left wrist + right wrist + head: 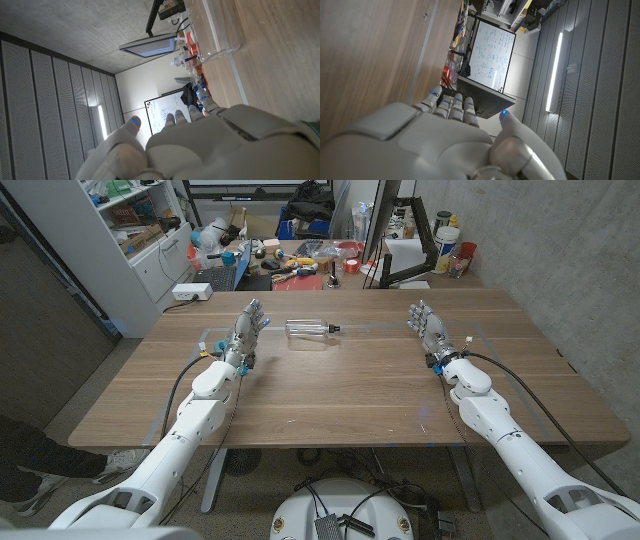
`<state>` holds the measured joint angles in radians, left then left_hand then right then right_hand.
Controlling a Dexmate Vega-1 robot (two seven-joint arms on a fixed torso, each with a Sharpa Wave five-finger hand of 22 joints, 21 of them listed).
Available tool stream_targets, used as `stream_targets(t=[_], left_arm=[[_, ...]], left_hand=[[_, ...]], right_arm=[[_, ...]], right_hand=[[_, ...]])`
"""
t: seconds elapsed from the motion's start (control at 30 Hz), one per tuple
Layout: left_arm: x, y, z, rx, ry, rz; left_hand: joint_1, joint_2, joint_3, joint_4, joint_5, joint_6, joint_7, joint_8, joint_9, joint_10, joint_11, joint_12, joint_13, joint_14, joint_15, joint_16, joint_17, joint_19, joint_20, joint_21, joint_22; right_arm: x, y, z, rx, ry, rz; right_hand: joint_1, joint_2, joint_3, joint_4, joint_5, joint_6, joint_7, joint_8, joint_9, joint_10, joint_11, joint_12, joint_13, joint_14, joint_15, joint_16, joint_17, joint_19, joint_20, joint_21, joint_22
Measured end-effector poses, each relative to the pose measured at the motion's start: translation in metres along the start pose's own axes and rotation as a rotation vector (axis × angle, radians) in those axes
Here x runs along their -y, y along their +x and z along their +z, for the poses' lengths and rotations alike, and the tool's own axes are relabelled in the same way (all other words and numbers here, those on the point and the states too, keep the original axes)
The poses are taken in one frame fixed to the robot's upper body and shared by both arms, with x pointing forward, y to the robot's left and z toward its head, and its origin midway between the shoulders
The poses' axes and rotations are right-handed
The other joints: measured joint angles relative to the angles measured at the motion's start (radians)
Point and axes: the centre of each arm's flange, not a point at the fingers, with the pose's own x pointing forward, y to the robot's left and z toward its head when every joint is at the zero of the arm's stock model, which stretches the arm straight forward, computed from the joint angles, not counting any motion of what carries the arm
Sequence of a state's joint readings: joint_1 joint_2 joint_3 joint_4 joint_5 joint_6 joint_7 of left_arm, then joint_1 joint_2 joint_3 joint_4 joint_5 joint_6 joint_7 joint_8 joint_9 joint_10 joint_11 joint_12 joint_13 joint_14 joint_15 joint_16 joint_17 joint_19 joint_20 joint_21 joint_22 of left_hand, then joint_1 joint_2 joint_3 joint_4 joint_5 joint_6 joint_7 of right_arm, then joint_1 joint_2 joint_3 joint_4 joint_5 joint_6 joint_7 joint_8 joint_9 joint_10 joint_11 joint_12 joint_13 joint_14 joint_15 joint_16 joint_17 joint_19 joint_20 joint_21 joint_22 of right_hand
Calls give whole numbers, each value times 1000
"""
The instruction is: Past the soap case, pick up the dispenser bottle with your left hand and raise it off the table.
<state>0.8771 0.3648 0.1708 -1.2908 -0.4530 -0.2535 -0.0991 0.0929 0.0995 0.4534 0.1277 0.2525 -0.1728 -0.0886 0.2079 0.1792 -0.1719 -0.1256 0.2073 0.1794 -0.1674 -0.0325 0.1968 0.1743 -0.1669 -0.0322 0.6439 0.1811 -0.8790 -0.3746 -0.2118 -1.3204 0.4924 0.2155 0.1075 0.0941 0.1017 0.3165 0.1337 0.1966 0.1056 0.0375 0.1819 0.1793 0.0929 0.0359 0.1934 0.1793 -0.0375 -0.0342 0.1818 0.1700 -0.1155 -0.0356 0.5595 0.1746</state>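
Beside the left hand [248,327], fingers spread, lies an unlabelled clear dispenser bottle [312,329]

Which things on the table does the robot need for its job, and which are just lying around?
For the job:
clear dispenser bottle, lying on its side
left hand, holding nothing

Just there:
right hand
cluttered desk behind the table
white power strip

right hand [435,145] by wooden table [370,55], whiteboard [490,55] beyond
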Motion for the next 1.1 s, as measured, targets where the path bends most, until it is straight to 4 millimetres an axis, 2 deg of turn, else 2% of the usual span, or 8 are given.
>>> stream_targets(t=[0.1,0.17,0.27,0.83,1.1], left_arm=[[0,1,1,3,11,12],[-1,1,1,4,25,23],[-2,1,3,7,41,31],[-5,11,21,46,164,54],[-7,15,28,57,205,53]], left_hand=[[45,21,16,-33,0,1,-9,0,0,0,0,0,0,0,0,0,-2,0,0,0,-4],[60,31,21,-45,0,0,-10,0,0,-2,-8,0,0,0,0,0,-2,0,0,0,-4],[76,25,27,-59,0,0,-10,0,0,-2,-9,0,0,0,0,0,-2,0,0,0,-4],[122,19,36,-92,0,-1,-21,0,0,-2,-9,-4,0,0,0,0,-2,0,0,0,-4],[148,0,40,-116,-5,-1,-21,0,0,-2,-9,-5,0,0,0,0,-2,0,0,0,-4]], right_arm=[[0,0,0,-1,1,-2],[0,-1,-1,0,2,-2],[0,-1,-1,0,2,-1],[2,-3,-2,2,8,-5],[2,-4,-2,3,13,-7]], right_hand=[[0,0,0,0,0,0,0,0,0,0,0,0,0,0,0,0,0,0,0,0,0],[0,0,0,0,0,0,0,0,0,0,0,0,0,0,0,0,0,0,0,0,0],[0,0,0,0,0,4,4,0,0,0,0,0,0,0,0,0,0,0,0,0,0],[0,0,0,0,0,4,4,0,0,0,0,0,0,0,0,0,0,0,0,-5,0],[0,0,0,0,0,4,4,0,0,0,0,8,0,0,0,0,0,0,0,-8,0]])
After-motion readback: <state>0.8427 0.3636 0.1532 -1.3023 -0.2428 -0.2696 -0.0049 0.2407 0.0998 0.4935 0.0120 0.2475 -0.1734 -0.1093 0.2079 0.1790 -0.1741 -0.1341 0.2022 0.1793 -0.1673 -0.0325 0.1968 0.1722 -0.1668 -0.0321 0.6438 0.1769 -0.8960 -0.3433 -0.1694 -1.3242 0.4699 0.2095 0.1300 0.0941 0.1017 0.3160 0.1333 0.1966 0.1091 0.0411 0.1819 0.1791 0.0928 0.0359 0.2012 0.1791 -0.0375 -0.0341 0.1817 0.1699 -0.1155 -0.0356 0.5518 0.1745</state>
